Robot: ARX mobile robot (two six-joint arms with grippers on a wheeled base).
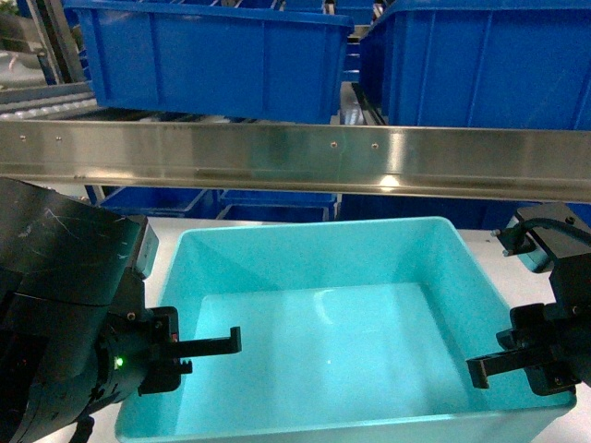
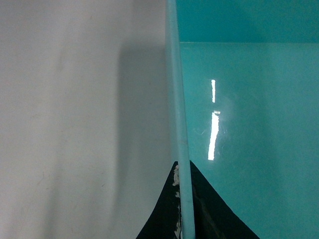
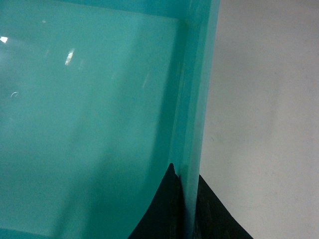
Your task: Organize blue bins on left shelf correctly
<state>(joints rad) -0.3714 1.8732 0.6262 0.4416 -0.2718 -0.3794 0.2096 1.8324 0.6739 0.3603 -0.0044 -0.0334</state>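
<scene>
A light turquoise blue bin (image 1: pixel 332 332) sits open and empty on the white tabletop, just below the steel beam of the left shelf (image 1: pixel 295 159). My left gripper (image 1: pixel 175 355) is open around the bin's left wall; in the left wrist view its black fingers (image 2: pixel 162 219) straddle the thin rim (image 2: pixel 179 124). My right gripper (image 1: pixel 540 365) is open around the bin's right wall, and the right wrist view shows its fingers (image 3: pixel 164 209) straddling that wall (image 3: pixel 197 99).
Dark royal-blue ribbed bins (image 1: pixel 222 55) (image 1: pixel 480 60) stand on the shelf tier above the beam, and more blue bins (image 1: pixel 222 198) sit under it. White tabletop (image 2: pixel 65 124) lies on both sides of the turquoise bin.
</scene>
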